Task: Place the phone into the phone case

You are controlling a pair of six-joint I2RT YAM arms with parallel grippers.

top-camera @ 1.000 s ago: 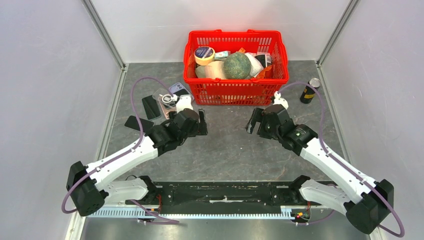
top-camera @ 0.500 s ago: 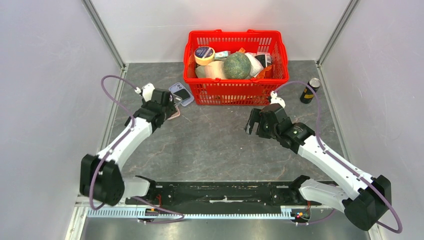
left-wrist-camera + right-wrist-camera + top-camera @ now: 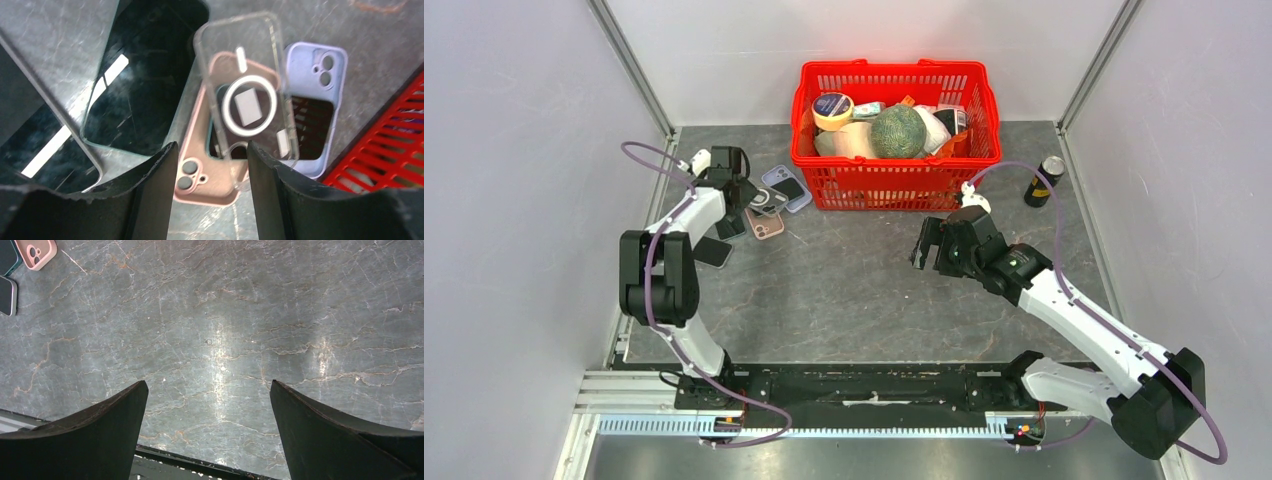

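Observation:
Two black phones lie by the left wall: one (image 3: 729, 222) (image 3: 140, 85) and one nearer the wall (image 3: 714, 250) (image 3: 40, 140). A clear case with a white ring (image 3: 764, 203) (image 3: 245, 95) lies on top of a pink case (image 3: 767, 226) (image 3: 207, 175), and a purple case (image 3: 786, 187) (image 3: 315, 95) lies beside them. My left gripper (image 3: 742, 195) (image 3: 211, 155) is open and empty, hovering over the pink and clear cases. My right gripper (image 3: 927, 246) (image 3: 210, 390) is open and empty over bare table at the middle right. The pink case (image 3: 35, 250) shows at the right wrist view's top left corner.
A red basket (image 3: 894, 185) (image 3: 395, 150) full of groceries stands at the back, right beside the purple case. A dark can (image 3: 1046, 180) stands at the back right. Walls close the left and right sides.
My left arm has swung left and toward the back and now hangs over the phones and cases. My right arm has barely moved.

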